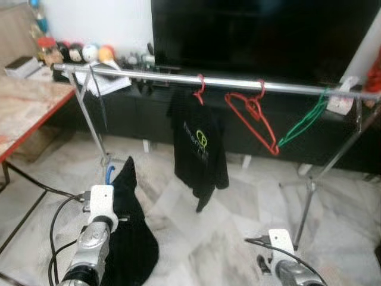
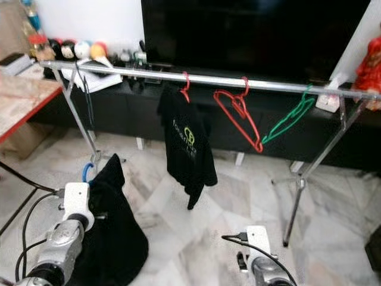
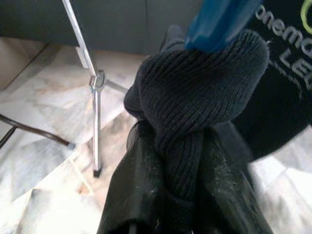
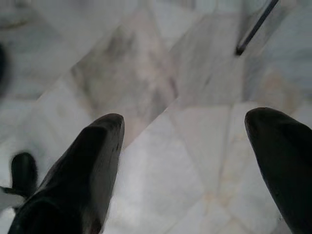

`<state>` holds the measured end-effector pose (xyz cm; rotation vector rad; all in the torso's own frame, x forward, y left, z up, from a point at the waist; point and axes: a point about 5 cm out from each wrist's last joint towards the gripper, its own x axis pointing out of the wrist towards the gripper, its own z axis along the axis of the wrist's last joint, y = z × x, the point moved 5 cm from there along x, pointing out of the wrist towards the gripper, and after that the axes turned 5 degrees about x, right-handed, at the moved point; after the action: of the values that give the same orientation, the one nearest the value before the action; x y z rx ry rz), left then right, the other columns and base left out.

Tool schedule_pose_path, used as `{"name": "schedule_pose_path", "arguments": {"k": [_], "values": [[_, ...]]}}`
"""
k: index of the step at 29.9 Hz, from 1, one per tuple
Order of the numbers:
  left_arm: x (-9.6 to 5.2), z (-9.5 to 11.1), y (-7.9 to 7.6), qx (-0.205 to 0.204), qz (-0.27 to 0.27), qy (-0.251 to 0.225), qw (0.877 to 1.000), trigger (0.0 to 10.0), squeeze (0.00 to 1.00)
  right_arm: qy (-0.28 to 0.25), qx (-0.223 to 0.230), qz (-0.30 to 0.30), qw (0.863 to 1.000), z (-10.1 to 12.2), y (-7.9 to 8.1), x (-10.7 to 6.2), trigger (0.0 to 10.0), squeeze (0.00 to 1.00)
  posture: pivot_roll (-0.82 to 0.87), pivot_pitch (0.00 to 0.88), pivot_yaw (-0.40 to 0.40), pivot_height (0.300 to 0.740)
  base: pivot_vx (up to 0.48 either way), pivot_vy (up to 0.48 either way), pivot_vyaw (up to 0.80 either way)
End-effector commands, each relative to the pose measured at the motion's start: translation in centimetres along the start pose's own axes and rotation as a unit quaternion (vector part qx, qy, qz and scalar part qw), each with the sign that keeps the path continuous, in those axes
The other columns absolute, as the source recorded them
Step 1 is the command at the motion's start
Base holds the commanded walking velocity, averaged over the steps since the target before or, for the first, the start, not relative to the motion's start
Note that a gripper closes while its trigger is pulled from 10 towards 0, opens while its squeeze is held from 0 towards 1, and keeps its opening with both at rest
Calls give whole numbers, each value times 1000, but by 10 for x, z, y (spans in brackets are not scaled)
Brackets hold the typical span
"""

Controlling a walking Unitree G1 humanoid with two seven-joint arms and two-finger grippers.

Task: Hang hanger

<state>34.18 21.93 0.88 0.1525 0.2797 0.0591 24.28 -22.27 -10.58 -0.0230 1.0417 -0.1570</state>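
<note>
My left gripper (image 3: 171,151) is shut on the neck of a dark knit garment (image 3: 195,87) that hangs on a blue hanger (image 3: 217,19). In the eye views the blue hook (image 1: 109,174) sticks up above my left wrist (image 1: 101,202), and the black garment (image 1: 130,232) droops toward the floor. This is low, below the left end of the chrome rail (image 1: 238,82). On the rail hang a red hanger carrying a black T-shirt (image 1: 199,149), an empty red hanger (image 1: 253,116) and a tilted green hanger (image 1: 303,124). My right gripper (image 4: 185,141) is open over the marble floor.
A large TV (image 1: 262,36) on a low black cabinet stands right behind the rack. The rack's legs (image 1: 89,122) (image 1: 306,202) angle down to the floor. A wooden table (image 1: 24,107) is at the left, with dark metal legs beneath it.
</note>
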Motion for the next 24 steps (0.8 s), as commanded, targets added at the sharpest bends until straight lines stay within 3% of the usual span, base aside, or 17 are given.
{"name": "schedule_pose_path", "arguments": {"k": [1,18,24], "values": [[2,12,13,5,15,-22,1000,10000,0,-2,-2,12,1000,3,11,0,10000,0,30,0,-51,740,371,0,0],[2,12,11,7,11,-23,1000,10000,0,0,-13,16,1000,1,11,0,10000,0,32,0,-48,740,374,0,0],[3,14,10,6,9,-25,1000,10000,0,1,-13,17,1000,1,12,0,10000,0,31,0,-46,740,377,0,481]]}}
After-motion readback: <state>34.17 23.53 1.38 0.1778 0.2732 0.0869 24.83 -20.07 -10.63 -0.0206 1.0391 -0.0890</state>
